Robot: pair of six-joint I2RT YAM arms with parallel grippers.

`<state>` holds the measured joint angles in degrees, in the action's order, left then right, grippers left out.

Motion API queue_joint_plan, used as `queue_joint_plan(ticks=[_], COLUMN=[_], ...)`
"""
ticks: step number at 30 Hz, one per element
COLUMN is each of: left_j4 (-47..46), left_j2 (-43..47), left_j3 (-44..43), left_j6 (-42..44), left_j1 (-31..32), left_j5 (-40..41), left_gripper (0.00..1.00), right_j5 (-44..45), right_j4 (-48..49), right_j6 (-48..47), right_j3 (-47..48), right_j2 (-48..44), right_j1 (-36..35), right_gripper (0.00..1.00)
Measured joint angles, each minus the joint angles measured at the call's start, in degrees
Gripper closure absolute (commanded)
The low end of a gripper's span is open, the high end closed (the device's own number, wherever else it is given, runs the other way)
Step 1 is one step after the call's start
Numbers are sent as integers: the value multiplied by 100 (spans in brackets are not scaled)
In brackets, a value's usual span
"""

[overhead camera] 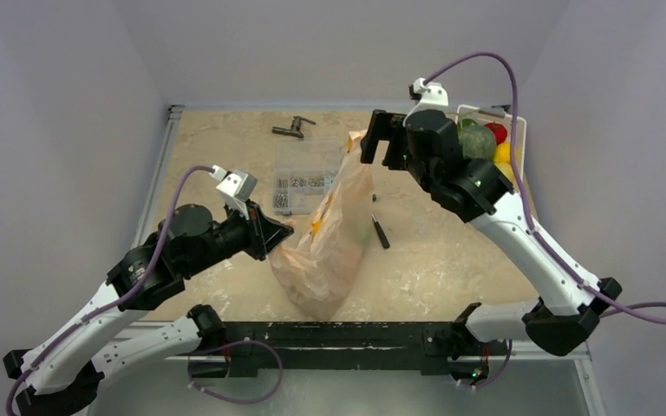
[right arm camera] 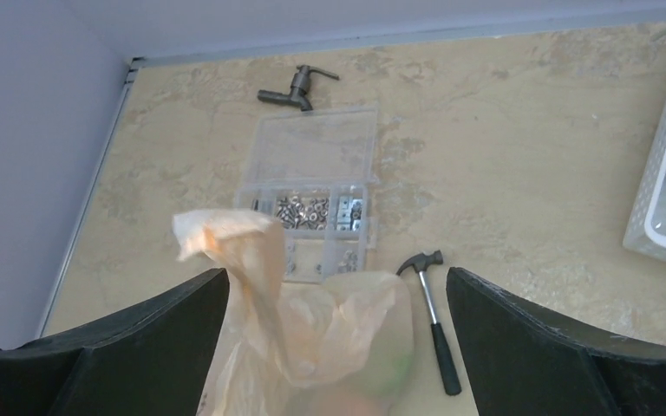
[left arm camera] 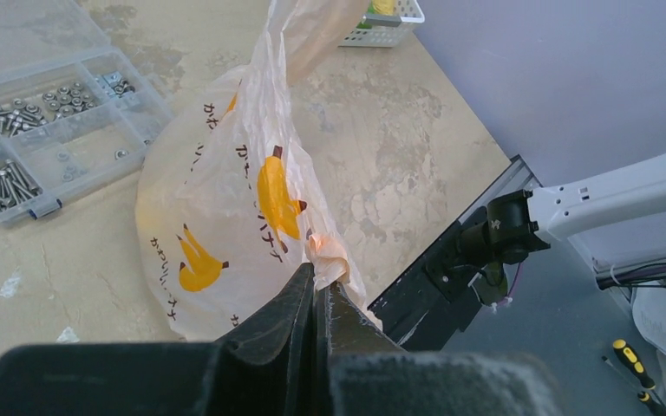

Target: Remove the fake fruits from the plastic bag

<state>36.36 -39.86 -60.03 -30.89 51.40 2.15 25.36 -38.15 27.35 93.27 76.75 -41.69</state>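
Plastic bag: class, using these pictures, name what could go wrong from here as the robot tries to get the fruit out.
1. The left tool is shut on only a small fold of the thin plastic bag. A pull may tear the fold or let it slip free.
2. The right tool is open beside the bag's top and grips nothing, so the bag may slump shut.
3. The hammer lies close beside the bag, and dragging the bag could push it.

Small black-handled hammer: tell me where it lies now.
In the top view, the small black-handled hammer lies on the beige table, just right of the translucent peach-orange plastic bag.
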Motion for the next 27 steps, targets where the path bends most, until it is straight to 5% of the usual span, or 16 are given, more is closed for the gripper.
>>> queue_joint_plan(ticks=[9, 13, 21, 24, 27], left_j4=[-37, -57, -127, -157, -138], left_j2=[-116, -149, -181, -199, -275], left_j3=[37, 52, 81, 103, 107], left_j6=[0, -11, -168, -269, -267], left_j1=[0, 0, 0, 0, 0], left_j5=[-61, -107, -348, -393, -544], left_gripper=[100, 100, 100, 96, 59], right_j5=[-70, -319, -686, -706, -728], right_j4=[20, 271, 970, 1235, 1482], right_j6=[595, 885, 1445, 1602, 1755], right_j3=[-1104, -1805, -2573, -2706, -2898], right_j2=[-562, -699, -640, -509, -389], right_j1=[-1130, -1290, -1556, -1698, -1803], right_gripper=[1, 16, 19, 34, 79])
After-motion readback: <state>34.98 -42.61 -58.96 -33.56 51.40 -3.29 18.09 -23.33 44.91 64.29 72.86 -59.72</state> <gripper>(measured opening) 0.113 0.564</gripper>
